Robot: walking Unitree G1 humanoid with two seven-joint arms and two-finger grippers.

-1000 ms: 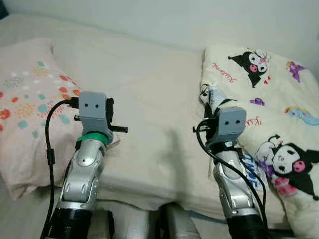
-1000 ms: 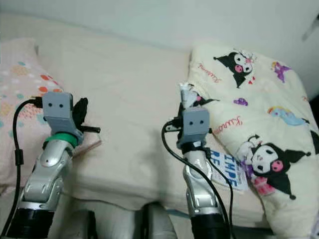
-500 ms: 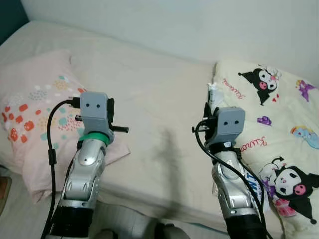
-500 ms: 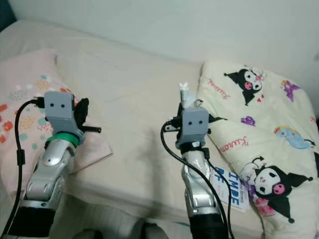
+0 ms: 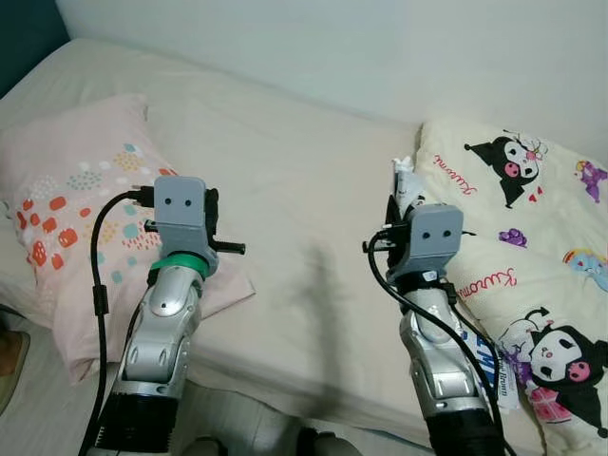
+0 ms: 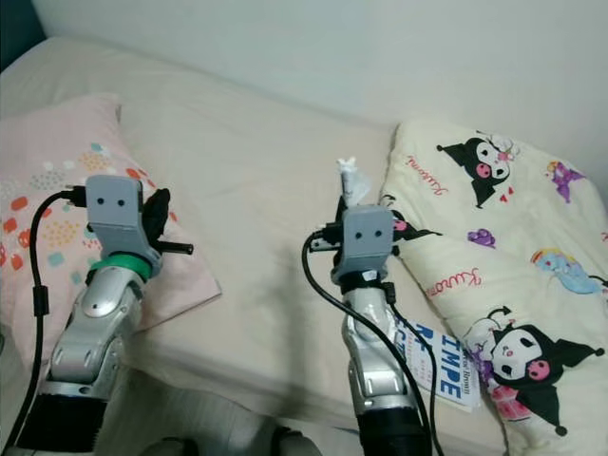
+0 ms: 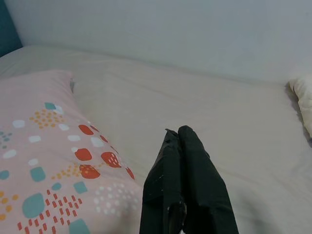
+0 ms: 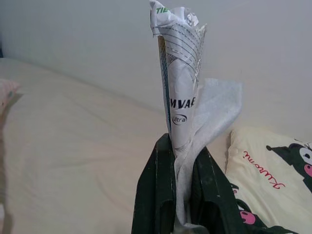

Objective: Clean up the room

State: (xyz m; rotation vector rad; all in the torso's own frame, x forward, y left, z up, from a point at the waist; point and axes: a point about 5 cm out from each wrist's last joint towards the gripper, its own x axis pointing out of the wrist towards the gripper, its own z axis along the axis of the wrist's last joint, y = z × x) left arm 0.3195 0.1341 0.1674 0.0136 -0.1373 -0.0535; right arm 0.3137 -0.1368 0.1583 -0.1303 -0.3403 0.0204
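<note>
Our right gripper [image 8: 183, 146] is raised over the bed, its two black fingers [image 8: 156, 190] pinched on a crumpled paper wrapper [image 8: 179, 87] with a strip of white tissue beside it; the wrapper stands upright out of the fingertips, printed letters showing on its side. Just to the right of this gripper lies a cream blanket [image 5: 532, 247] printed with black cartoon figures, its near edge folded close under our wrist, and a blue-and-white printed bag [image 6: 437, 366] rests beside our right forearm at the bed's front edge. To the left of the gripper, the beige sheet [image 5: 304, 190] stretches flat and open toward the pale wall [image 5: 380, 47] behind. Our left gripper [image 7: 183, 141] hovers over the left part of the bed with its fingers pressed together and holding nothing. A pink pillow [image 5: 71, 190] with coloured dots and patches lies under and to the left of it, its corner reaching past our left wrist toward the front edge of the mattress.
</note>
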